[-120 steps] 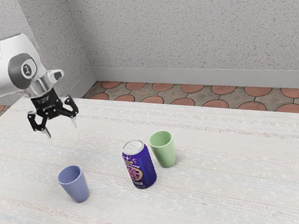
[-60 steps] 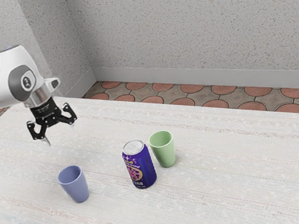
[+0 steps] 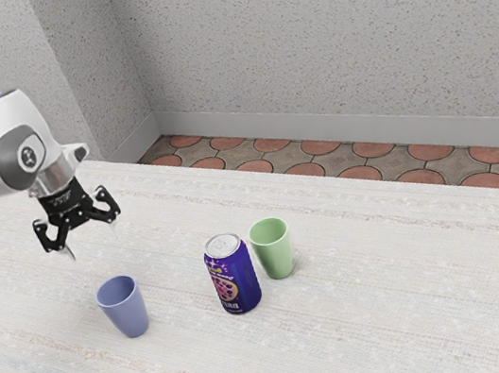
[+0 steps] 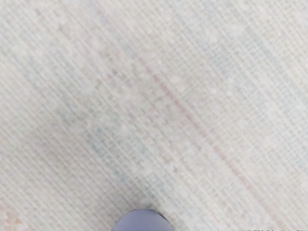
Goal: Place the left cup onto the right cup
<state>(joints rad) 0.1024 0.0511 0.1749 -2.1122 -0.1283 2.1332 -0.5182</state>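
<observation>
The end effector (image 3: 82,232) hangs open and empty over the blue cup (image 3: 122,306).
The cup stands upright on the surface (image 3: 396,315), below the end effector and a little to the exterior view's right. The green cup (image 3: 271,248) stands past the can (image 3: 232,274).

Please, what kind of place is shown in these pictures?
Probably a plain indoor room, rendered by a simulator: a pale table stands near a corner of rough grey walls, over a floor of reddish rounded tiles. Whether house or laboratory, I cannot tell.
</observation>
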